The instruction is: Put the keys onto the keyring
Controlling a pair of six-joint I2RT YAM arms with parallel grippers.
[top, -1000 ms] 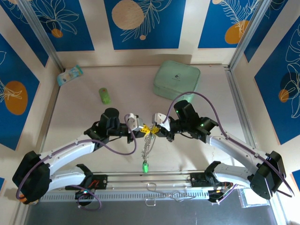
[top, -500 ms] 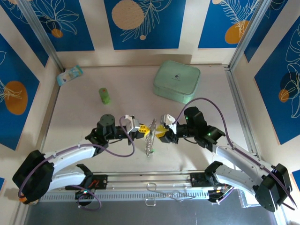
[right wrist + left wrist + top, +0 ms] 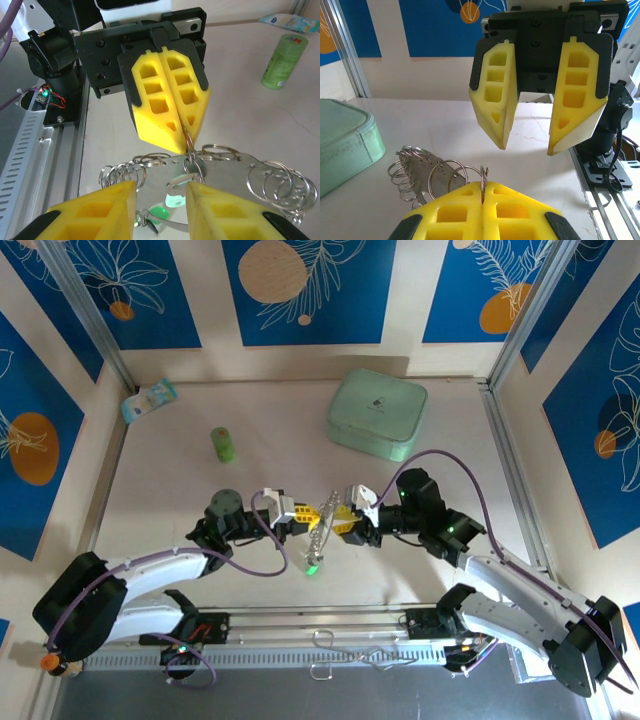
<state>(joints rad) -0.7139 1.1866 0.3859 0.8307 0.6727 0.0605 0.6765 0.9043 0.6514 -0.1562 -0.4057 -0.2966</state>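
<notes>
From above, left tool (image 3: 308, 517) and right tool (image 3: 335, 521) nearly meet over the table (image 3: 150, 500), keyring (image 3: 318, 536) between them. The right wrist view tells more: left tool clamps the keyring, right tool gapes astride, key (image 3: 175, 201) beneath.

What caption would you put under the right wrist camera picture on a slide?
Left gripper, shut, pinches a small loop of the keyring while the open right gripper faces it.

Glossy metal keyring (image 3: 260, 172), matt yellow plastic left gripper (image 3: 186, 132), smooth pale table (image 3: 250, 115)
</notes>
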